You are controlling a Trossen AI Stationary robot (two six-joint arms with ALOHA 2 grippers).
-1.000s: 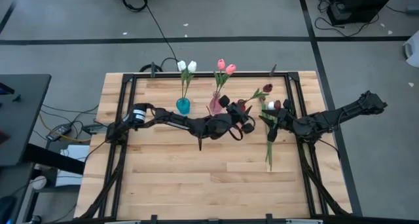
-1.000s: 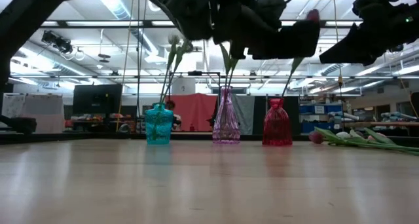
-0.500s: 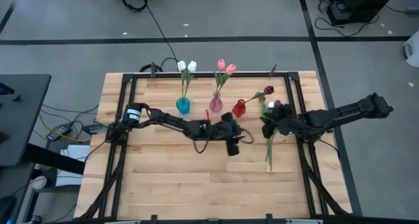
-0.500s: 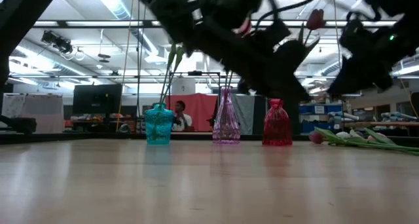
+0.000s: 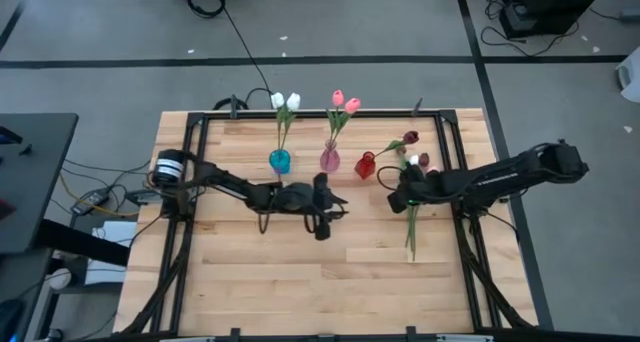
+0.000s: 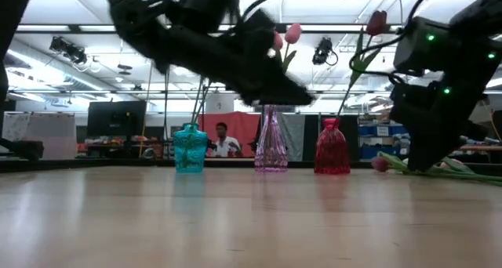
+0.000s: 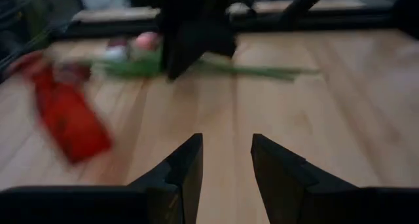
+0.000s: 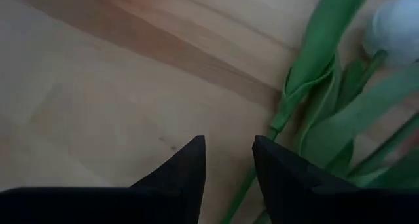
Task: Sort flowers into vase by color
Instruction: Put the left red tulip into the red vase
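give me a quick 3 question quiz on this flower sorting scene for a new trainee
1. True or false: the red vase already holds a dark red tulip.
2. Multiple choice: which gripper is over the loose flowers lying on the table? A) left gripper B) right gripper C) neither
3. Fill in: the teal vase holds two ____ tulips.

Key
1. True. A stem rises from the red vase to a dark red head.
2. B. The right gripper is open over the stems, with nothing between its fingers; the left gripper is open and empty near the table's middle.
3. White. The white tulips stand in it; the pink vase holds pink tulips.
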